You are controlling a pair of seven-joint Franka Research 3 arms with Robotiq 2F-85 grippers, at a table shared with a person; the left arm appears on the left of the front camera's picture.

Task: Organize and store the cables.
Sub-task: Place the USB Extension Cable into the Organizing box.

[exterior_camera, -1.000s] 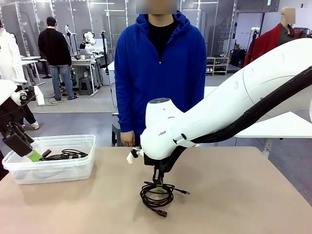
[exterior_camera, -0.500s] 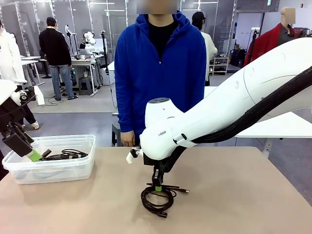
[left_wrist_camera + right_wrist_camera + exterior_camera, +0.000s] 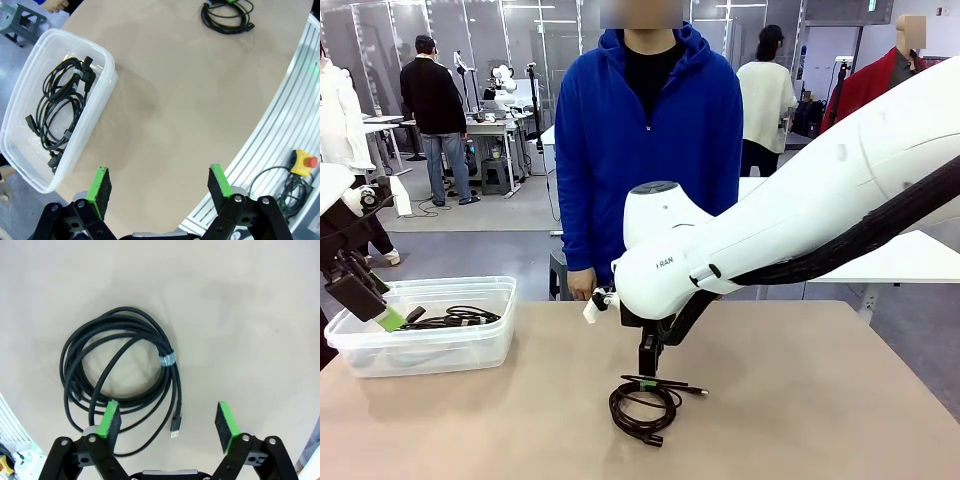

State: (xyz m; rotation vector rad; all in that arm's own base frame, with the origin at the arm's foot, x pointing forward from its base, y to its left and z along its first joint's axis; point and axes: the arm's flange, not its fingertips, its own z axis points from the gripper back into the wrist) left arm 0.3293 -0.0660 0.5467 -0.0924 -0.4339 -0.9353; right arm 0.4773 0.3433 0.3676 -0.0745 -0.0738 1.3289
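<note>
One coiled black cable (image 3: 643, 405) lies on the tan table near the front middle, with a plug end pointing right. My right gripper (image 3: 648, 372) hangs just above it, open and holding nothing. In the right wrist view the same coil (image 3: 120, 372) lies below and left of the open right gripper (image 3: 167, 420), apart from its green pads (image 3: 109, 417). More cables (image 3: 455, 318) lie in the clear plastic bin (image 3: 470, 345) at the left. My left gripper (image 3: 392, 320) hovers open at the bin's near left corner. From the left wrist the bin (image 3: 92, 115), its cables (image 3: 62, 115), the far coil (image 3: 227, 12) and the open left gripper (image 3: 160, 182) show.
A person in a blue hoodie (image 3: 650, 150) stands at the far edge, one hand (image 3: 582, 288) at the table's rim. A red stop button (image 3: 305, 162) sits beyond the table's aluminium edge rail (image 3: 280, 115). Bare tabletop lies between bin and coil.
My right gripper has opened, let go of the coil and risen a little above it. The coil has settled flat on the table. The left arm has not moved.
</note>
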